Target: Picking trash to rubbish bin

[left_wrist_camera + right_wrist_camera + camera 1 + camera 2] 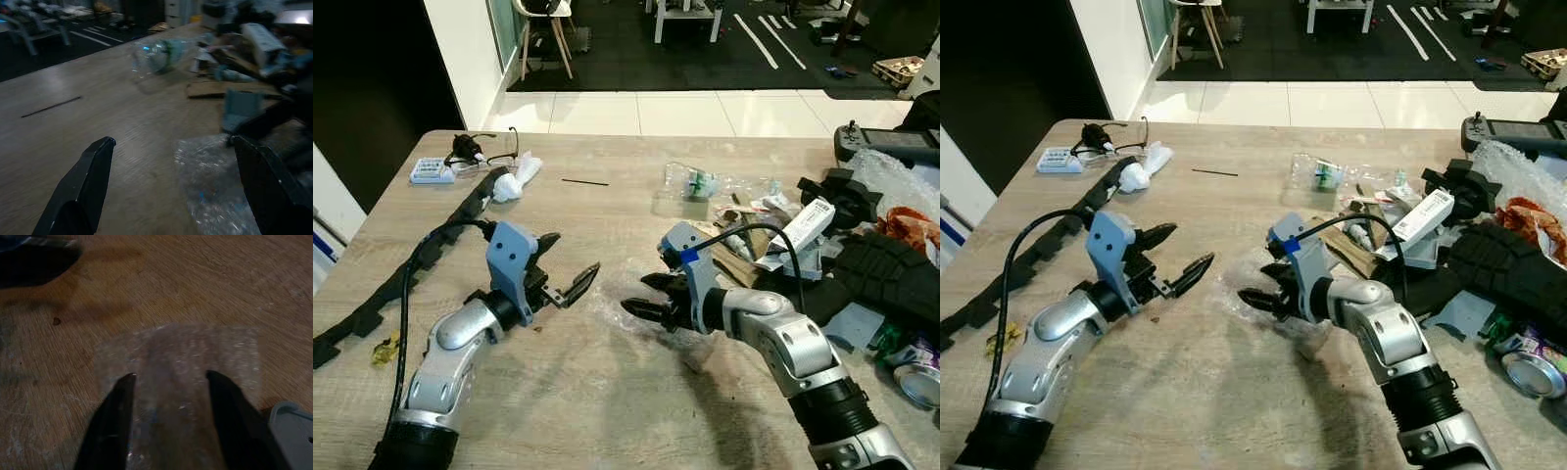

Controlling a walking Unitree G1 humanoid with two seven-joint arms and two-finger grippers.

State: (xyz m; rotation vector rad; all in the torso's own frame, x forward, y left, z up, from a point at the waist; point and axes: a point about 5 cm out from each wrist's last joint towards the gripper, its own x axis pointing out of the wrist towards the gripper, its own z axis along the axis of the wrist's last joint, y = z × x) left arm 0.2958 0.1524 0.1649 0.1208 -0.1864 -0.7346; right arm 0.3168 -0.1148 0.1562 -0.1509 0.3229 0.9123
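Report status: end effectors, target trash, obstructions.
Right end effector open, fingers straddling the clear plastic sheet on the table. Left end effector open, beside the sheet, holding nothing. Trash pile behind; nothing blocking.

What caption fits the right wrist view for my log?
Right gripper, open, poised over a clear plastic sheet lying flat on the wooden table.

My right fingers [120,416] cover the near part of the clear plastic sheet [181,362]. Bench clutter [244,54] is blurred through my left wrist camera.
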